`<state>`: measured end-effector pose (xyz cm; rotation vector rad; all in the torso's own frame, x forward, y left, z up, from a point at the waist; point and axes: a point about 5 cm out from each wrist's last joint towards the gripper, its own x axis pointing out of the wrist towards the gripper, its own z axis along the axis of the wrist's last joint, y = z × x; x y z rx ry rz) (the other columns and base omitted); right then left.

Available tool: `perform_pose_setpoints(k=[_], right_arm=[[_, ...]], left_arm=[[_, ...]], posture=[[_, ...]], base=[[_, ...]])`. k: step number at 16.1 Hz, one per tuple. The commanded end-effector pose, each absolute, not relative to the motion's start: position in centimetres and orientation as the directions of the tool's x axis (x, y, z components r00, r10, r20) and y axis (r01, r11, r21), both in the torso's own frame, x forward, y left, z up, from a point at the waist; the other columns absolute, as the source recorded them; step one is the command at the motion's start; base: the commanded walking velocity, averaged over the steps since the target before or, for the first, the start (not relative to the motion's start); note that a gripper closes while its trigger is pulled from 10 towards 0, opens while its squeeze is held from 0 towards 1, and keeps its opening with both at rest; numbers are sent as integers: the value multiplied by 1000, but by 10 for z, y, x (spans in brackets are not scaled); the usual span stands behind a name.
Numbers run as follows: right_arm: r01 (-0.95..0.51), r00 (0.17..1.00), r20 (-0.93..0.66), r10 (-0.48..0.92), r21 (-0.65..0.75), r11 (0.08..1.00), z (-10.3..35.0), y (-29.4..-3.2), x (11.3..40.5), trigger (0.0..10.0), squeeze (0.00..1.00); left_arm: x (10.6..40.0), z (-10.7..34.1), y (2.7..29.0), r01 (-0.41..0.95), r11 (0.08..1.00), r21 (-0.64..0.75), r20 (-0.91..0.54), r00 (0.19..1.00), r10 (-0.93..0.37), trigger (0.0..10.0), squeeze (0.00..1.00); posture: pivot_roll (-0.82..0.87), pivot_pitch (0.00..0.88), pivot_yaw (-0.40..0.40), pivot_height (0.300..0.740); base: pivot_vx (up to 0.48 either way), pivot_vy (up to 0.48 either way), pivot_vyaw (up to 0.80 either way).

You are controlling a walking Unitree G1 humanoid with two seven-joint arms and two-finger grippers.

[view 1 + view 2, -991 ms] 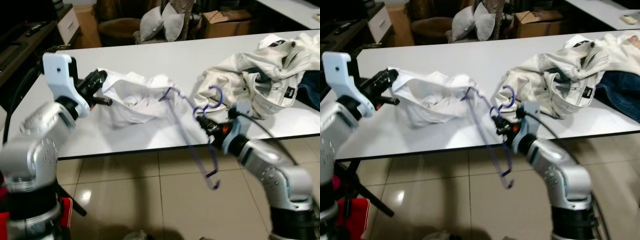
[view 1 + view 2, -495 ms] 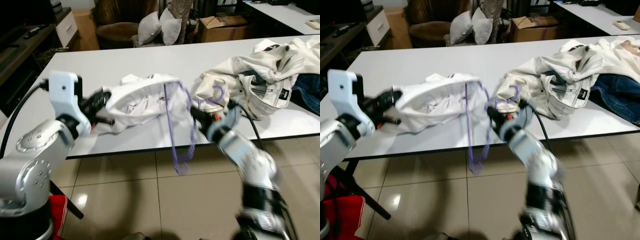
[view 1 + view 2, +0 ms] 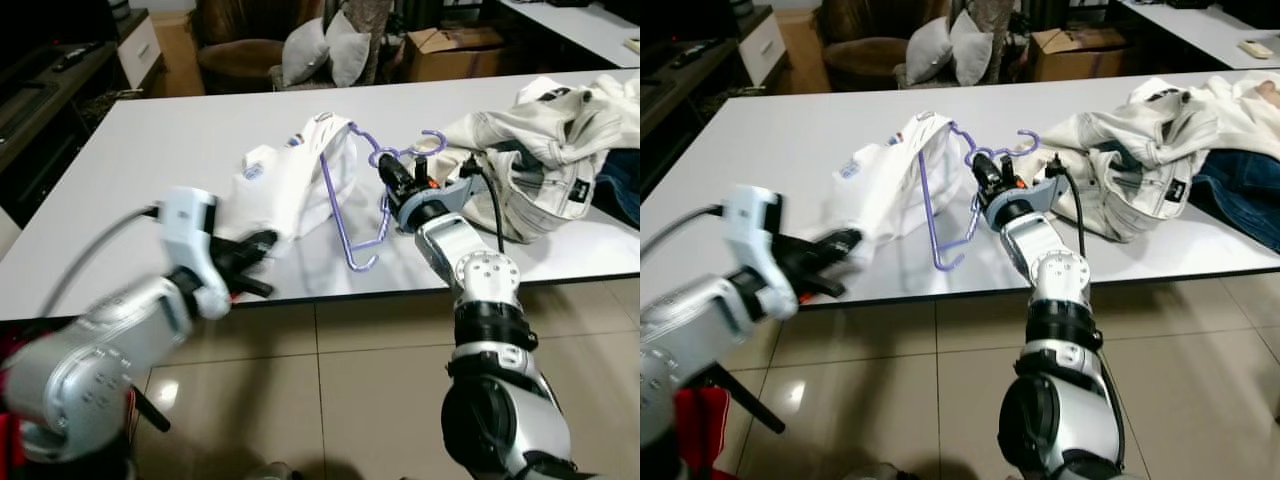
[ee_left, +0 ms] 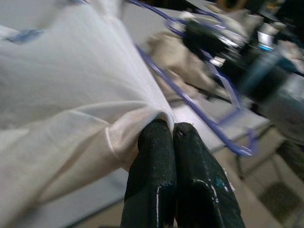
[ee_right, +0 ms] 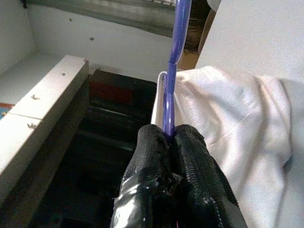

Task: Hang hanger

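Observation:
A purple wire hanger [image 3: 352, 212] is held up over the white table [image 3: 140, 160], its hook [image 3: 428, 141] toward the jacket pile. My right gripper [image 3: 387, 172] is shut on the hanger's neck; the right wrist view shows the purple wire [image 5: 176, 38] pinched between the black fingertips [image 5: 154, 147]. A white shirt [image 3: 292, 182] drapes over one end of the hanger and stretches down to the table's front edge. There my left gripper [image 3: 262, 246] is shut on the shirt's hem [image 4: 128, 133], with the fabric folded over its fingertips [image 4: 154, 156].
A heap of cream jackets [image 3: 535, 140] and blue jeans [image 3: 1243, 197] lies on the table's right side, close behind my right arm. Beyond the table stand grey pillows [image 3: 322, 52] on an armchair and a cardboard box [image 3: 452, 42]. Tiled floor [image 3: 350, 400] lies below.
My right gripper has lifted the hanger from below the table edge to above the tabletop. The left gripper has drawn the shirt hem toward the front edge. The camera has barely shifted.

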<state>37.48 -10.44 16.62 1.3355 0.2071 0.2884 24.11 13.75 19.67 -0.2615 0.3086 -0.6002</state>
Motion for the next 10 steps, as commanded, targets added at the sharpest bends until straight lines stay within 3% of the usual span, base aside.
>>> perform_pose_setpoints(k=[1, 3, 5, 8, 10], right_arm=[[-132, 929, 84, 360, 985, 111, 184, -70, 378, 10000, 0], [-144, 933, 120, 339, 989, 46, 191, -60, 383, 10000, 0], [-138, 932, 137, 335, 990, -21, 197, -53, 386, 10000, 0], [-137, 925, 131, 356, 991, -8, 200, -39, 389, 10000, 0], [-133, 918, 99, 385, 989, 61, 196, -28, 387, 10000, 0]], left_arm=[[235, 195, 130, 542, 769, -339, -220, 749, -625, 0, 0], [229, 196, 115, 586, 707, -396, -186, 703, -687, 0, 0], [227, 190, 112, 594, 710, -378, -227, 684, -694, 0, 0], [230, 194, 105, 608, 688, -397, -203, 673, -711, 0, 0], [238, 200, 88, 642, 654, -400, -162, 653, -740, 0, 0]], posture=[[-1, 1, 53, 740], [16, 8, 44, 740], [28, 18, 35, 740], [41, 28, 23, 740], [42, 31, 20, 740]], base=[[0, 0, 0], [0, 0, 0], [0, 0, 0], [0, 0, 0], [0, 0, 0]])
